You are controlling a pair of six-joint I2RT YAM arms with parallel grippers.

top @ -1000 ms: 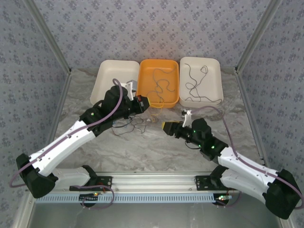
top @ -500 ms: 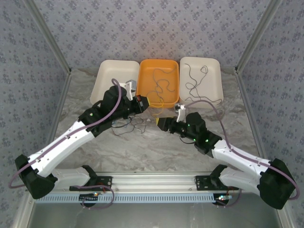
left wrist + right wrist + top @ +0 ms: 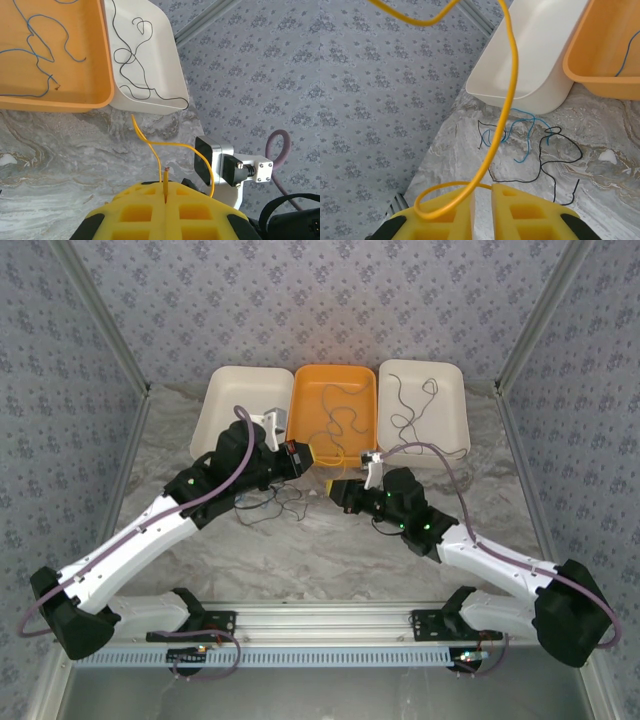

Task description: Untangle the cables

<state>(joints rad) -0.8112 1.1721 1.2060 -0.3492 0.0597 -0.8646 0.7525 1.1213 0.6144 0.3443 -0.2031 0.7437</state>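
My left gripper (image 3: 307, 456) (image 3: 165, 187) hovers in front of the orange tray, shut on one end of a yellow cable (image 3: 150, 145). The strand arcs over to my right gripper (image 3: 336, 489) (image 3: 482, 192), close by on the right. There the yellow cable (image 3: 507, 100) loops over the left finger (image 3: 445, 210) and crosses the tips. The jaws stand open with a narrow gap and do not pinch it. A blue cable (image 3: 525, 122) and a black cable (image 3: 560, 155) lie tangled on the table (image 3: 275, 505) below the left arm.
Three trays line the back: an empty white tray (image 3: 225, 405), an orange tray (image 3: 300, 420) with a blue cable (image 3: 335, 415), and a white tray (image 3: 458, 405) with a black cable (image 3: 415, 425). Patterned walls close in both sides. Marble table (image 3: 330, 550) lies bare between the arms.
My right arm has swung left and forward, up to the left gripper and the yellow cable. Its jaws have narrowed from wide to a slim gap. The left arm has held still.
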